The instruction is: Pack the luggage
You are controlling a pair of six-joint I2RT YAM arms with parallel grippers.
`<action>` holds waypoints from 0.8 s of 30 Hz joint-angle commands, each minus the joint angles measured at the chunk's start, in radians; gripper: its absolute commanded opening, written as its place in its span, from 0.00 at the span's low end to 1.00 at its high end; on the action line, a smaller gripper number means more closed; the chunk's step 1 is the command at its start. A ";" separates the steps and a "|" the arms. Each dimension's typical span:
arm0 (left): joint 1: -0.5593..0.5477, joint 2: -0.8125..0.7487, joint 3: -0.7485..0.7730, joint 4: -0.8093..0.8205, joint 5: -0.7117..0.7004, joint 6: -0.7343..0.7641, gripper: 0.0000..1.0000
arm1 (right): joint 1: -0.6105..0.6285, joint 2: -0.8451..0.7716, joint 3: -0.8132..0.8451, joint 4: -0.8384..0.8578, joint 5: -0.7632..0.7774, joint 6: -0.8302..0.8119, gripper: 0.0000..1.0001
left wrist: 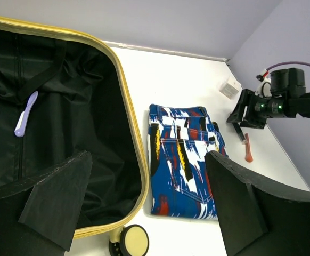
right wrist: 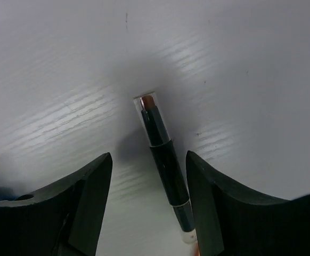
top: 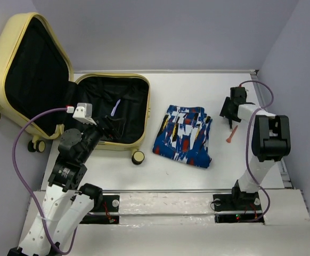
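Observation:
The luggage (top: 35,69) is a pale-yellow hard-shell suitcase lying open at the left, lid raised, its black lining showing (left wrist: 64,106). A small purple item (top: 116,106) (left wrist: 26,114) lies inside it. My left gripper (top: 108,126) (left wrist: 149,176) hovers open and holding nothing over the suitcase's near right corner. My right gripper (top: 229,109) (right wrist: 149,165) (left wrist: 248,114) is low over the table at the far right, open. A slim dark tube (right wrist: 163,154) lies between its fingers on the table. An orange-tipped stick (top: 230,136) (left wrist: 247,149) shows just below it.
A folded blue-white-red patterned bundle (top: 184,136) (left wrist: 184,160) lies on the white table between the suitcase and the right arm. A suitcase wheel (top: 138,157) (left wrist: 131,241) sticks out near it. A small white box (left wrist: 230,88) sits by the back right corner. Walls close in at left, right and rear.

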 commanded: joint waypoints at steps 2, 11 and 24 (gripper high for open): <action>-0.006 0.005 0.035 0.043 0.013 0.015 0.99 | -0.019 0.093 0.138 -0.055 -0.054 -0.025 0.61; -0.006 0.003 0.036 0.040 0.013 0.018 0.99 | -0.028 0.172 0.167 -0.081 -0.088 -0.010 0.25; -0.003 -0.006 0.036 0.040 0.010 0.018 0.99 | 0.232 -0.103 0.277 -0.055 -0.180 -0.019 0.07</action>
